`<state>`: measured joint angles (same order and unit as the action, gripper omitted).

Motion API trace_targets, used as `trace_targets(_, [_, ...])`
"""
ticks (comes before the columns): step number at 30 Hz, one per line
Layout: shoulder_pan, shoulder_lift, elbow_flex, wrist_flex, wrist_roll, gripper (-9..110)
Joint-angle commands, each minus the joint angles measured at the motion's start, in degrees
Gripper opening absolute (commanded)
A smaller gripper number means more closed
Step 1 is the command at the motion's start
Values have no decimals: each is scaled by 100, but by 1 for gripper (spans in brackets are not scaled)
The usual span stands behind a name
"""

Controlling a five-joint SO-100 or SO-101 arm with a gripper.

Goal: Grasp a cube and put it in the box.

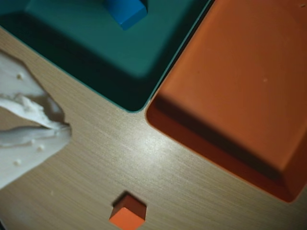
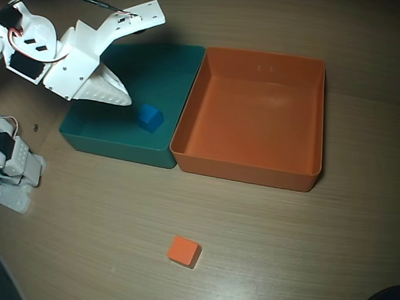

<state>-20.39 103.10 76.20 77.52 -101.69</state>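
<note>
While poised above the teal box [image 2: 114, 130] toward the desk's far left corner in the overhead view, white gripper [image 2: 124, 97] seen with fingers pressed together to a point, holding nothing. Same gripper [image 1: 64, 130] entered the wrist view from the left edge, tips meeting, over bare wood.

Small orange cube [image 2: 183, 250] lay alone on the wooden desk [image 2: 282, 246], toward the near edge, roughly mid-width, well apart from both boxes and from the gripper. In the wrist view, cube [image 1: 127, 213] sat at the bottom edge, flat on the desk [image 1: 96, 163], partly cut off by the frame.

Orange box [image 2: 249, 169] stood toward the far edge, right of centre, nothing inside. Touched the teal box side by side along one wall. Wrist view: orange box [image 1: 240, 96] at right, teal box [image 1: 72, 43] at upper left, rounded corners just beside each other.

Blue cube [image 2: 149, 117] rested inside the teal box, near its right wall; also visible at the top of the wrist view [image 1: 125, 12].
</note>
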Motion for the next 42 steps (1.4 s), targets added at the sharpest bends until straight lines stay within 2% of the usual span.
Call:
trace_targets(1, [35, 299, -70, -53, -26, -6])
trace_targets(9, [1081, 220, -79, -141, -26, -6])
trace_targets(20, [2206, -1055, -70, -1863, -18, -6])
trace_targets(29, [2549, -1951, -70, -3006, -18, -6])
trace_targets(42, [2742, -2057, 35, -3103, -26, -5])
